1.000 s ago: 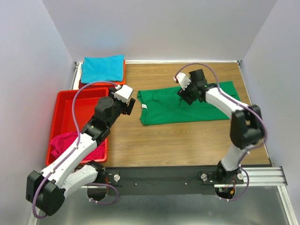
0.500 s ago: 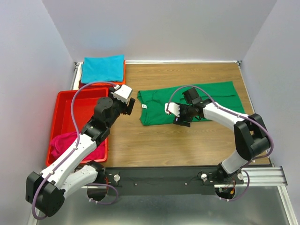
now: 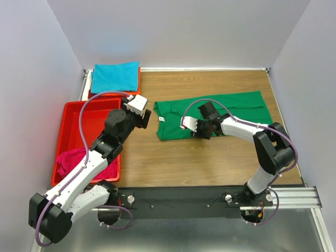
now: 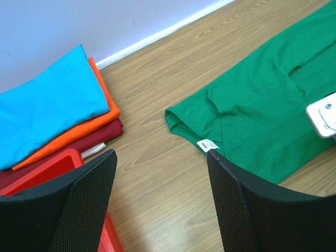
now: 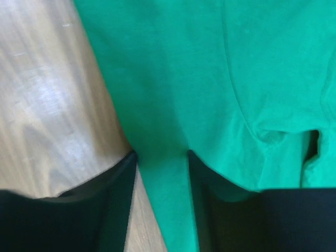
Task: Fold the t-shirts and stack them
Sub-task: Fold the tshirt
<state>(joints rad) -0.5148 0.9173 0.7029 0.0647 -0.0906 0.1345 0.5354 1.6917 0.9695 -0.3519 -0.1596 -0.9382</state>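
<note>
A green t-shirt (image 3: 231, 113) lies spread on the wooden table, its white neck label (image 4: 208, 144) at the left end. My right gripper (image 3: 202, 131) is down at the shirt's near edge. Its jaws stand apart astride that edge (image 5: 161, 155), with a strip of green cloth lying flat between them. My left gripper (image 3: 147, 119) hovers open over bare wood just left of the collar (image 4: 163, 157), holding nothing. A teal t-shirt (image 3: 114, 76) tops a folded stack at the back left, over an orange one (image 4: 100, 118) and a dark red one (image 4: 89, 139). A magenta t-shirt (image 3: 79, 160) lies crumpled in the tray.
The rigid red tray (image 3: 79, 113) sits at the left edge of the table, beside the left arm. White walls close in the table at the back and on both sides. Bare wood shows in front of the green shirt.
The right gripper has swung from over the shirt's middle down and left to its near edge, and its jaws have narrowed. The left arm has stayed still.
</note>
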